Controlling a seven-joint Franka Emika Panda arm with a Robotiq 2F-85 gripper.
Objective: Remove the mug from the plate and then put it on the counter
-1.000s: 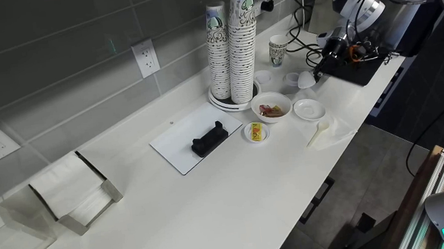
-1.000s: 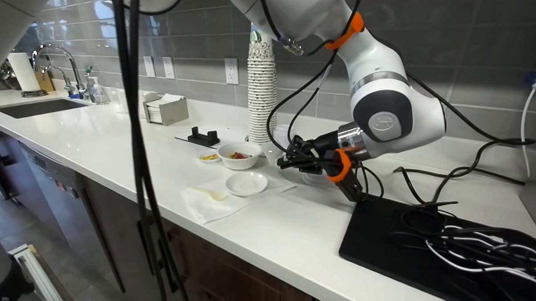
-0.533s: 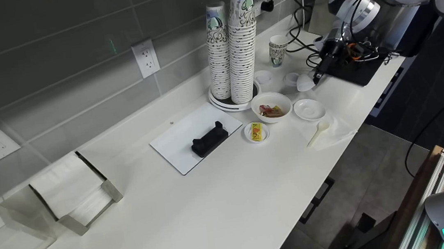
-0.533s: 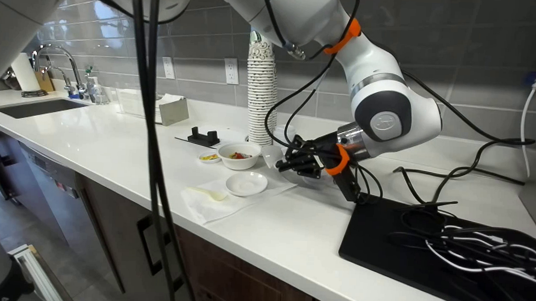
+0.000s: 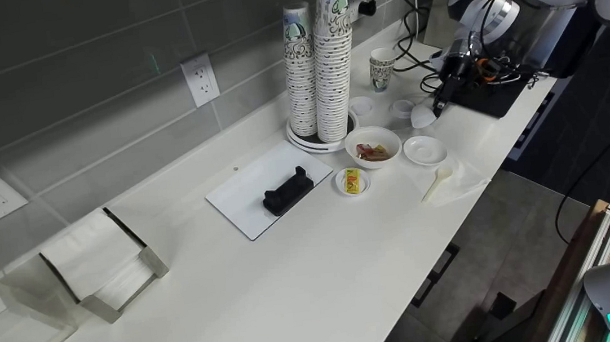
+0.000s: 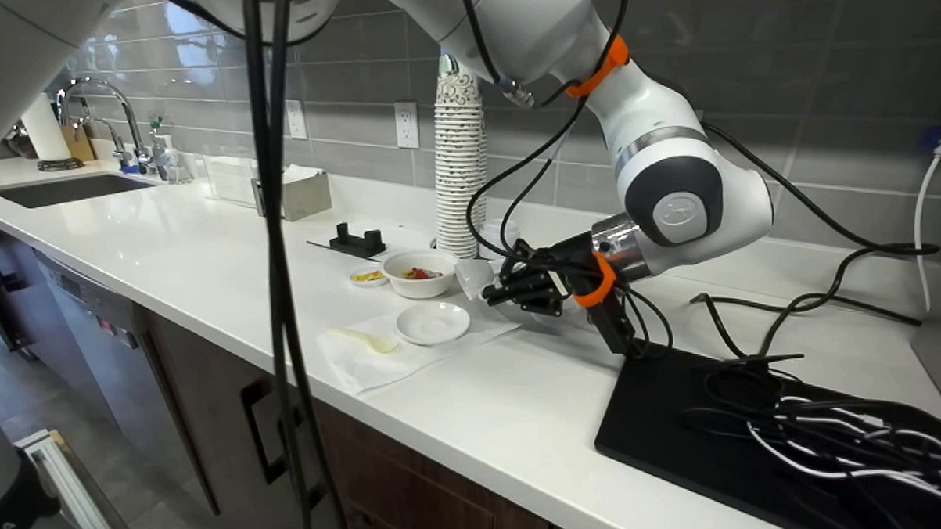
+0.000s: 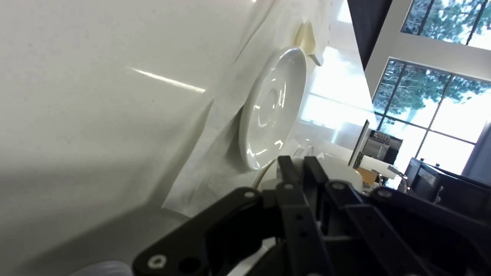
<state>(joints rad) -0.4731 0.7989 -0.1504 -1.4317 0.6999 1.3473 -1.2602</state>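
Wrist view: my tool (image 7: 299, 164) grips the mug (image 5: 422, 116), held tilted past the far side of the plate (image 7: 274, 107). Removal looks done; placing seems in hand. I should level it, lower it to the bench (image 5: 294, 280), release.

Looks like a kitchen: fitted with a sink (image 6: 68, 190), gooseneck faucet (image 6: 135, 131), dishwasher (image 6: 132, 372), wooden cabinets (image 6: 439, 483) and tiled backsplash (image 5: 108, 135), stocked along the countertop (image 5: 289, 286) with stacked paper cups (image 5: 335, 77) and napkins (image 5: 90, 253).
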